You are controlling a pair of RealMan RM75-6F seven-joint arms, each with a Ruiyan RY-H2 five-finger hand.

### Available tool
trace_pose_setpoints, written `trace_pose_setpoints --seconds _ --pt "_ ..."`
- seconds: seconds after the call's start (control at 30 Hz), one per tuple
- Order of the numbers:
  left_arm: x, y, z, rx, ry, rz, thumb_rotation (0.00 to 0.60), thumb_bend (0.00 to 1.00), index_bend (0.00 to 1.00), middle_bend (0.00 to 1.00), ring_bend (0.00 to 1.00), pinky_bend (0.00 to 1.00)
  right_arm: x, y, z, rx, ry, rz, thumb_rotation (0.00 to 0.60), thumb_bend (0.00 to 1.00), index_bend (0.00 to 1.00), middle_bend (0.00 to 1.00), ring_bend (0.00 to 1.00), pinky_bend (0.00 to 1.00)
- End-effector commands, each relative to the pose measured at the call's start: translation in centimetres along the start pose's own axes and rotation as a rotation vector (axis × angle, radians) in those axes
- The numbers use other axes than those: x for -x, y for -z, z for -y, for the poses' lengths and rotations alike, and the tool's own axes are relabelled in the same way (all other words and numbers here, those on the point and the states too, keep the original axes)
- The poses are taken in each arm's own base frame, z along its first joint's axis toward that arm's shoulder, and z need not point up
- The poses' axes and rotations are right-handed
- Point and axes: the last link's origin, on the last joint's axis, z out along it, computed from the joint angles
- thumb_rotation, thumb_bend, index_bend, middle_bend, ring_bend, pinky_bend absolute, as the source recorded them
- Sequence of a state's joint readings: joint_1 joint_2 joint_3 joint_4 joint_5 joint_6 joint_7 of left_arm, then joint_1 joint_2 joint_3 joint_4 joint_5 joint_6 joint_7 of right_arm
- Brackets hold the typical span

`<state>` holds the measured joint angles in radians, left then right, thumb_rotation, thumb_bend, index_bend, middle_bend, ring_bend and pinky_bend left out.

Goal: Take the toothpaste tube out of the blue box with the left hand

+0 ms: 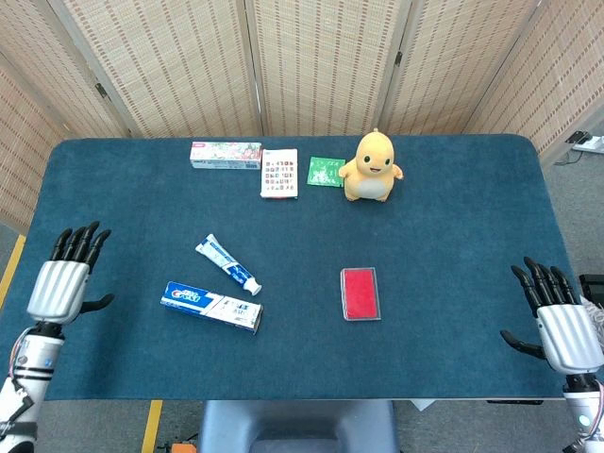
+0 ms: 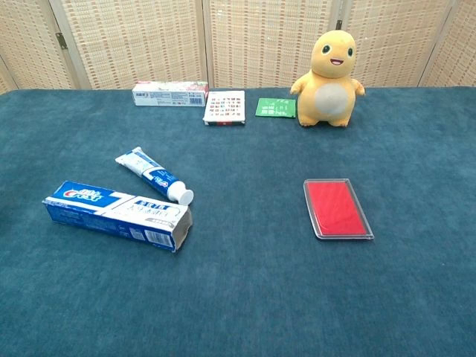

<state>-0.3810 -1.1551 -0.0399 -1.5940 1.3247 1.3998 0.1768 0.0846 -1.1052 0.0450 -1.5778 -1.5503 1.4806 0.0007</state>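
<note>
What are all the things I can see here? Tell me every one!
toothpaste tube: 1, white and blue, lying on the table just behind the blue box, fully out of it
blue box: 1, blue and white, lying flat near the front left, one end flap open
long box: 1, white with pink and green print, back edge
card pack: 1, white with small coloured pictures, back, right of the long box
green packet: 1, green, back, beside the toy
plush toy: 1, yellow-orange, upright at the back
red case: 1, red, flat, centre right
table: 1, dark blue-green cloth
left robot hand: 1, silver and black, open, left edge
right robot hand: 1, silver and black, open, right edge
</note>
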Motion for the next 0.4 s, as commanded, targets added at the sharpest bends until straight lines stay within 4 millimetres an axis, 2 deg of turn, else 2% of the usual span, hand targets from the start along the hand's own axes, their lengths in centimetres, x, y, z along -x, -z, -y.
trace_pose_setpoints --seconds 0.03,0.2,0.4 --pt "1.2 3.4 2.3 -0.032 0.011 -0.017 0.600 0.13 0.00 0.00 0.00 0.00 0.2 -0.3 0.1 0.006 0.005 0.004 0.600 0.20 0.00 0.00 0.00 0.00" --pt "2.8 4.7 4.0 -0.067 0.003 -0.053 0.600 0.13 0.00 0.00 0.00 0.00 0.4 -0.6 0.2 0.021 0.016 0.006 0.600 0.20 0.00 0.00 0.00 0.00" --pt "3.1 4.7 3.9 -0.058 -0.010 -0.047 0.600 0.13 0.00 0.00 0.00 0.00 0.5 -0.7 0.3 0.029 0.022 0.006 0.600 0.20 0.00 0.00 0.00 0.00"
